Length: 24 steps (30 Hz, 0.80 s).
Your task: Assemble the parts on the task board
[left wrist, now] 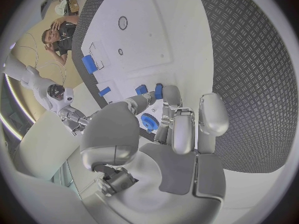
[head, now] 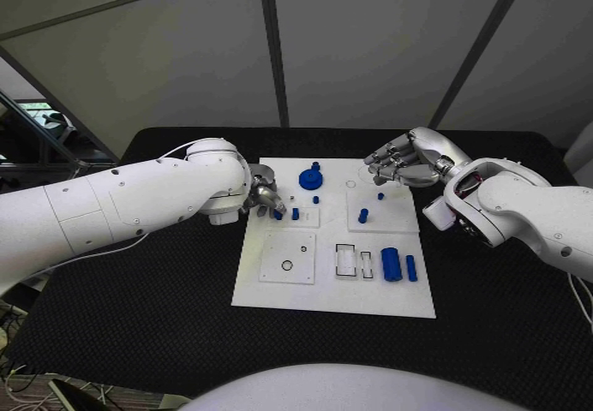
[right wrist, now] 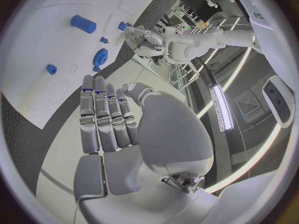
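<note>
The white task board [head: 333, 291] lies in the middle of the table. My left hand [head: 263, 195] hangs over its left edge, fingers curled down at two small blue pegs [head: 278, 214] [left wrist: 158, 90]; whether it grips one is unclear. A blue gear [head: 310, 179] [left wrist: 148, 120] lies just beside that hand. My right hand [head: 402, 163] [right wrist: 106, 114] hovers over the board's far right corner, fingers straight, holding nothing. Two more blue pegs [head: 363, 216] stand on the board's right half. A blue cylinder [head: 391, 263] and a blue bar [head: 410, 268] lie near the right edge.
Two rectangular slots [head: 346, 259] sit left of the cylinder, and a ring hole [head: 287, 265] marks the raised square plate at the near left. Black table [head: 148, 325] surrounds the board on all sides.
</note>
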Tool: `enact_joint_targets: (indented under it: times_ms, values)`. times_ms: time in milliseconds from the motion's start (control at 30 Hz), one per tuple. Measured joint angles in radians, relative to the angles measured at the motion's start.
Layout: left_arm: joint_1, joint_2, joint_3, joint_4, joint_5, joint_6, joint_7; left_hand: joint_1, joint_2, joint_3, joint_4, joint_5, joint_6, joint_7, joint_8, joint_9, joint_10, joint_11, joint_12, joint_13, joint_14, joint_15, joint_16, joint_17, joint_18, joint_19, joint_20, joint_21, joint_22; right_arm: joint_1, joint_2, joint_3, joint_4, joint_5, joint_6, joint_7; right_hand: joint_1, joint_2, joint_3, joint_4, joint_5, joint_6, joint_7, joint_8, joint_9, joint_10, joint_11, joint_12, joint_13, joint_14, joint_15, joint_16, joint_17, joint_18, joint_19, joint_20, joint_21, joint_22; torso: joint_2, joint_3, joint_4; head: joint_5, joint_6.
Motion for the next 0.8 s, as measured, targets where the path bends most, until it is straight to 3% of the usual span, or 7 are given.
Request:
enact_joint_targets:
  times_ms: [167, 533, 667, 800]
  values:
    - [0.000, 0.002, -0.001, -0.002, 0.000, -0.001, -0.001, -0.022, -0.003, -0.017, 0.017, 0.000, 0.008, 0.000, 0.000, -0.003, 0.003, 0.001, 0.010, 0.008, -0.004, -0.004, 0.004, 0.000, 0.000, 0.004, -0.004, 0.000, 0.000, 0.000, -0.001, 0.000, 0.001, 0.000, 0.000, -0.001, 0.000, 0.000, 0.002, -0.002, 0.000, 0.000, 0.000, 0.000, 0.000, 0.000, 0.000, 0.000, 0.000, 0.000, 0.000, 0.000, 0.000, 0.000, 0.000, 0.000, 0.000, 0.000, 0.000, 0.0000, 0.0000, -0.002, 0.000]
    - [-0.005, 0.005, -0.004, -0.005, 0.002, -0.001, -0.003, -0.097, -0.004, -0.163, 0.089, -0.006, 0.039, -0.005, 0.000, -0.024, 0.022, 0.000, 0.036, 0.035, -0.001, -0.007, 0.015, 0.000, -0.001, 0.018, -0.004, 0.017, 0.000, 0.000, -0.004, 0.000, 0.002, 0.000, 0.001, -0.002, 0.000, 0.000, 0.002, -0.002, 0.000, 0.000, 0.000, 0.000, 0.000, 0.000, 0.000, 0.000, 0.000, 0.000, 0.000, 0.000, 0.000, 0.000, 0.000, 0.000, 0.000, 0.000, 0.000, 0.0000, 0.0004, -0.004, 0.002]
    - [-0.006, 0.004, -0.005, -0.008, 0.003, -0.003, -0.003, -0.118, -0.010, -0.277, 0.132, -0.008, 0.047, -0.011, -0.008, -0.030, 0.026, -0.004, 0.037, 0.037, -0.004, -0.011, 0.015, 0.000, -0.001, 0.025, -0.011, 0.023, 0.000, 0.000, -0.004, 0.000, 0.002, 0.000, 0.002, -0.003, 0.000, 0.000, 0.002, -0.002, 0.000, 0.000, 0.000, 0.000, 0.000, 0.000, 0.000, 0.000, 0.000, 0.000, 0.000, 0.000, -0.001, 0.000, 0.000, 0.000, 0.000, 0.000, 0.000, -0.0001, 0.0005, -0.004, 0.002]
    - [-0.006, 0.000, -0.005, -0.011, 0.003, -0.007, -0.007, -0.095, 0.013, -0.410, 0.177, -0.007, 0.048, -0.012, -0.013, -0.035, 0.026, -0.004, 0.042, 0.043, 0.001, -0.015, 0.019, 0.000, 0.000, 0.031, -0.011, 0.023, 0.000, 0.000, -0.005, 0.000, 0.002, 0.000, 0.002, -0.004, 0.000, 0.000, 0.002, -0.002, 0.000, 0.000, 0.000, 0.000, -0.001, 0.000, 0.000, 0.000, 0.000, 0.000, 0.000, 0.000, -0.001, 0.000, 0.000, 0.000, 0.000, 0.000, 0.000, -0.0003, 0.0006, -0.004, 0.003]
